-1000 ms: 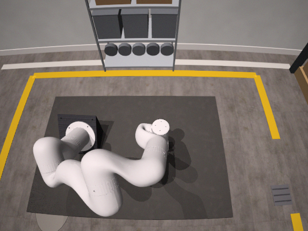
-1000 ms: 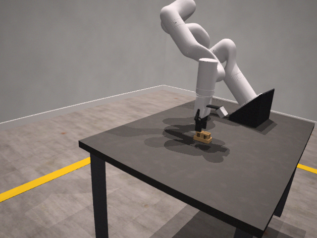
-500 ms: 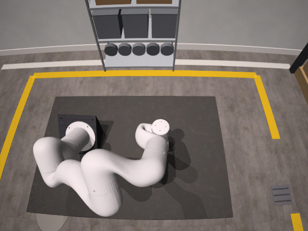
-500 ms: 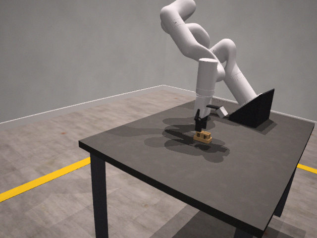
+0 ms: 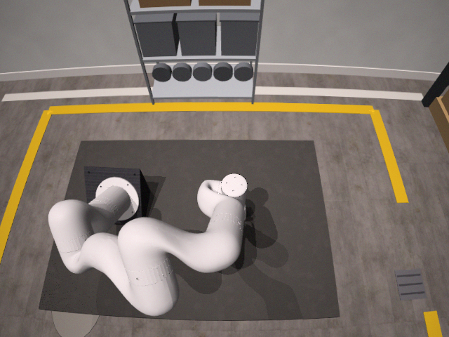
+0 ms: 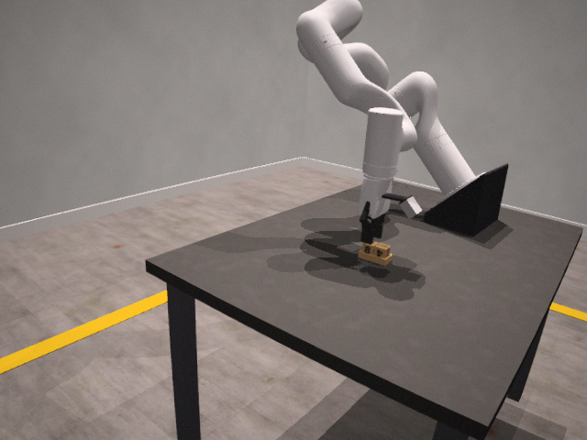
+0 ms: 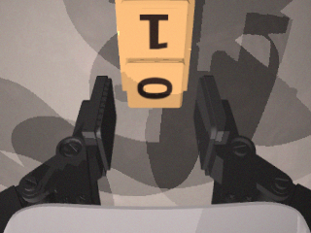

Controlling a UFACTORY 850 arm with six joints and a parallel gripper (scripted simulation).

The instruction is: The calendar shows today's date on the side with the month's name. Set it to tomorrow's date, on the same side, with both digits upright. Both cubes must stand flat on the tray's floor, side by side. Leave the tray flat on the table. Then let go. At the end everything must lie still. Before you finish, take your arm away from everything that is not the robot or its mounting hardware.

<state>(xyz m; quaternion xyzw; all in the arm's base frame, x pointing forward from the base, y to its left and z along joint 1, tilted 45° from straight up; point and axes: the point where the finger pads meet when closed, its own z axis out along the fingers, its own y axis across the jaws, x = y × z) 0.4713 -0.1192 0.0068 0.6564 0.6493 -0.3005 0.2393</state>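
Now the black two-fingered end effector (image 6: 371, 233) (image 7: 155, 96) hangs half open above the small tan wooden tray (image 6: 374, 258), gripping nothing; in that tray, on the dark grey worktop (image 6: 303, 302), two numbered wooden cubes sit side by side.

A workshop: yellow floor lines (image 5: 210, 107), shelving rack (image 5: 203, 58) with bins (image 5: 197, 38).

Plain grey wall (image 5: 333, 32) (image 6: 142, 94), with pale baseboard along wood-look floor (image 5: 362, 232) (image 6: 71, 274). At far side: metal shelf unit (image 5: 203, 90), carrying dark bins (image 5: 197, 38) above round dark containers (image 5: 202, 71). Around dark-topped table (image 5: 283, 156) (image 6: 284, 317): yellow floor marking (image 5: 210, 106) (image 6: 94, 325). Shadows across tabletop.
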